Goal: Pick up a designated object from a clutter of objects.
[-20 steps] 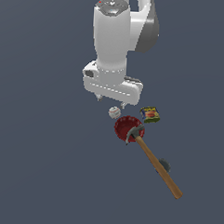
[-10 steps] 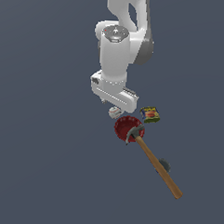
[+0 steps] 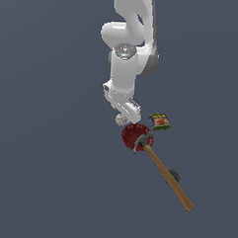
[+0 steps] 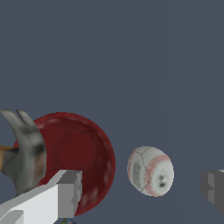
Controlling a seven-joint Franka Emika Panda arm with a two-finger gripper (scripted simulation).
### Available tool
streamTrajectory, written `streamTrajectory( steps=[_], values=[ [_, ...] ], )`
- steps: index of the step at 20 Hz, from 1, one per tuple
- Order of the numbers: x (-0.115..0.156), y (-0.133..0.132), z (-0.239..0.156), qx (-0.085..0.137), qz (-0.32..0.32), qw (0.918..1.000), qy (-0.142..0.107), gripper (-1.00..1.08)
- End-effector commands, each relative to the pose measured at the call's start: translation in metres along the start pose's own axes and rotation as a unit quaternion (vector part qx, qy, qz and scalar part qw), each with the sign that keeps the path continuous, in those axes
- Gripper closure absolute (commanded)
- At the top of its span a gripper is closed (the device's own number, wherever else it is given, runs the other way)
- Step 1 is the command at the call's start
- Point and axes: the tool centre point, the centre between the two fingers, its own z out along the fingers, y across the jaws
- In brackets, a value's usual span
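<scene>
Hovering low over the clutter with the gripper (image 4: 140, 192) spread wide — one finger (image 4: 65, 192) close to the red bowl's rim, the other finger (image 4: 214, 190) out on the far side of the baseball (image 4: 150, 170). Ball sitting on the floor between the two fingers, slightly nearer the far one, touched by neither as far as the wrist view shows. From the exterior view, baseball (image 3: 121, 120) just peeking out under the white hand, right beside the red bowl (image 3: 135, 136) and apart from the small printed box (image 3: 160, 122) on the exterior view's right. Hammer (image 3: 163, 168) lying with its grey head on the bowl and its wooden handle running away toward the lower part of the exterior view's right; a tiny grey item (image 3: 175, 176) next to the handle.

Judging progress: approach and alignment look mostly done — nothing grasped, nothing lifted yet. Left to do, by the look of it: perhaps a little more descent so the fingers sit level with the ball's middle, then closing on it, then raising it clear. Worth watching the bowl-side finger, since it appears very near the rim in the wrist view; whether it actually touches cannot be told. Also a round ball, likely to roll if one finger arrives first.
</scene>
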Motion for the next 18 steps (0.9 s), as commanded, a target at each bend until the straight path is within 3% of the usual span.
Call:
streamTrajectory(
  steps=[1,10,18],
  values=[
    [-0.008,0.007,0.012,-0.001,0.03,0.9996,0.0,-0.92],
    [-0.034,0.029,0.043,-0.004,0.116,0.9933,0.0,-0.92],
    [-0.046,0.04,0.055,-0.005,0.153,0.9883,-0.001,-0.92]
  ],
)
